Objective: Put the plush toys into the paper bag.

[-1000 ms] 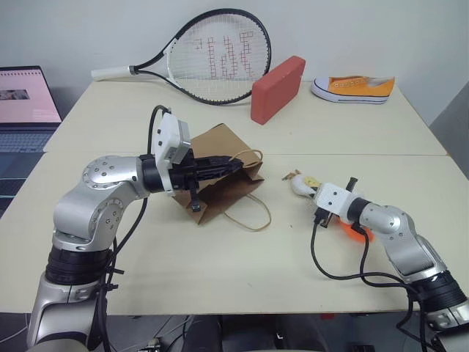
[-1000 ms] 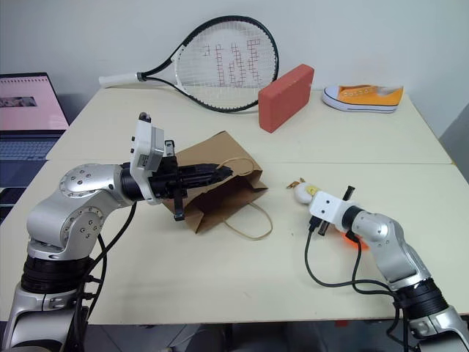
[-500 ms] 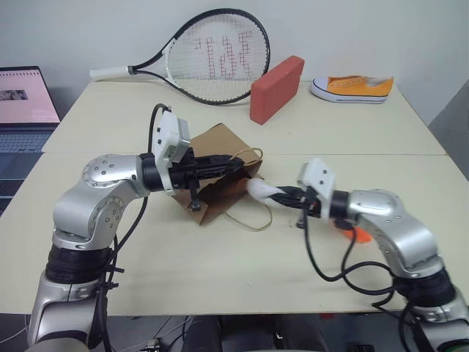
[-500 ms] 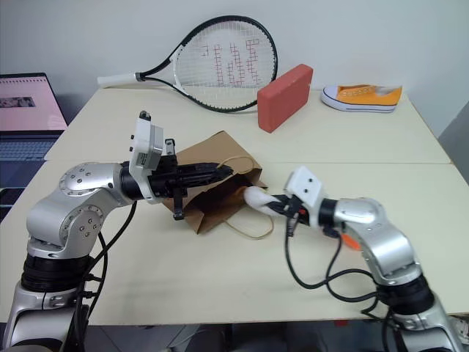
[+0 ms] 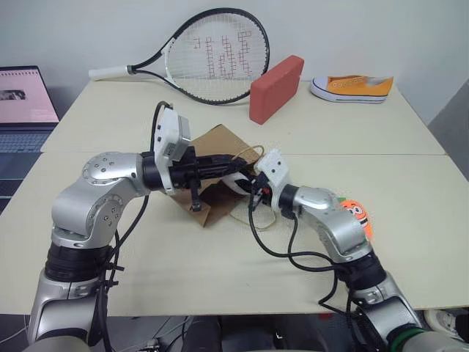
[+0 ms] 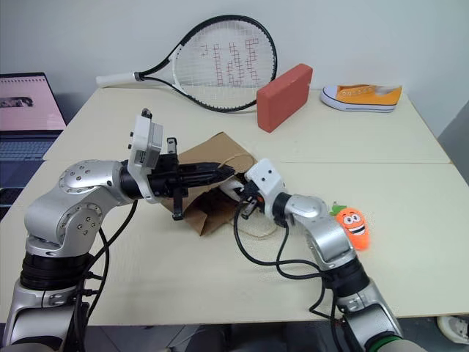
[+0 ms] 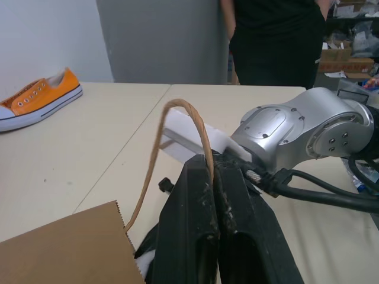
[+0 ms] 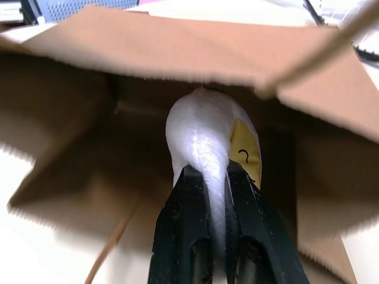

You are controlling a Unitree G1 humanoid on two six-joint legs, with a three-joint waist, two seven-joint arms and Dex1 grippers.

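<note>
Left eye view: brown kraft paper bag [image 5: 212, 192] lying on its side on pale counter [image 5: 183, 264], mouth facing right. Left claw [image 5: 233, 163] pressed together on one tan twisted-cord handle [image 5: 245, 155], lifting upper lip of bag. Right claw [image 5: 247, 187] at bag mouth, pinching white fried-egg plush toy [image 5: 236, 182]. Orange grinning carrot plush toy [image 5: 356, 215] flat on counter, well to right of bag, just beside right forearm. Behind: black tennis racket [image 5: 212, 55], red rectangular block [image 5: 277, 89], orange-and-white sneaker [image 5: 352, 88]; open laptop [image 5: 26, 110] at far left.

Left wrist view: both black fingers [image 7: 195, 236] closed tight, cord handle looping up from between them down to serrated edge of bag. Right arm's silver wrist close beyond. Sneaker on counter farther off; person in dark clothes [image 7: 275, 41] standing past counter edge.

Right wrist view: fingers [image 8: 183, 236] clamped on white plush with yellow yolk patch facing right, toy's far end just inside open bag mouth, brown walls around it.
</note>
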